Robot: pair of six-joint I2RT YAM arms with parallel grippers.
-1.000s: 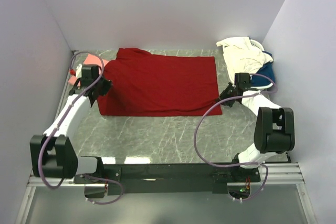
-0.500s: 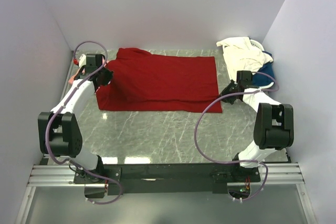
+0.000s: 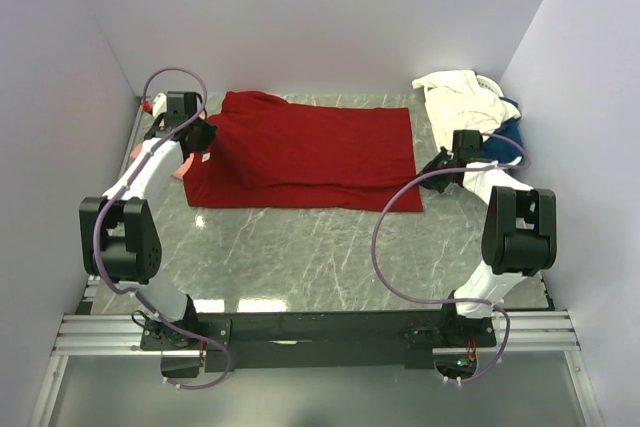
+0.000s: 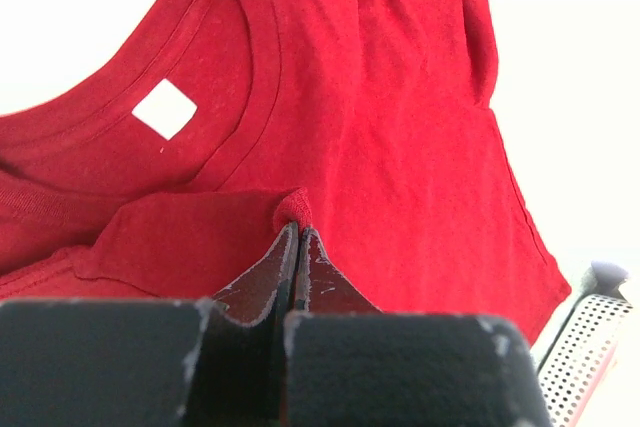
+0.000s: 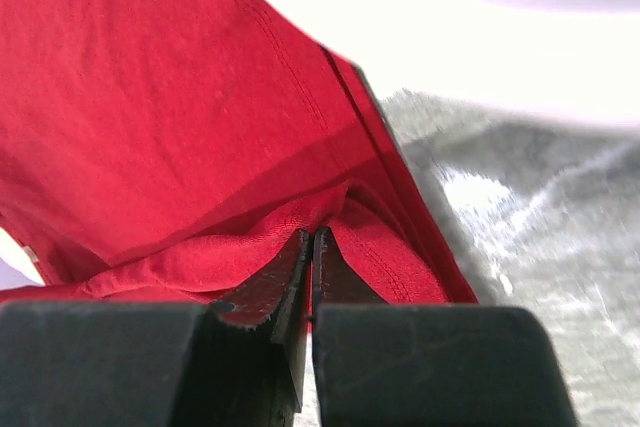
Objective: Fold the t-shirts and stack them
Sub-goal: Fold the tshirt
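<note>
On the marble tabletop [image 3: 300, 257] the red t-shirt [image 3: 320, 152] lies spread. Left pincer [image 4: 297, 232] clamped on a tuck by the collar, right pincer [image 5: 310, 239] on the hem; both have drawn the near edge back — lengthwise fold likely starting

1. The left arm [image 3: 150, 162] had white tube parts and chunky black joint blocks.
2. The right arm [image 3: 492, 187] looked the same.
3. A thin purple cable [image 3: 373, 247] looped along each arm.
4. The black gripper fingers [image 4: 258, 285] were flat, with small pale scuff marks.
5. A long black metal bar [image 3: 320, 327] joined both bases.
</note>
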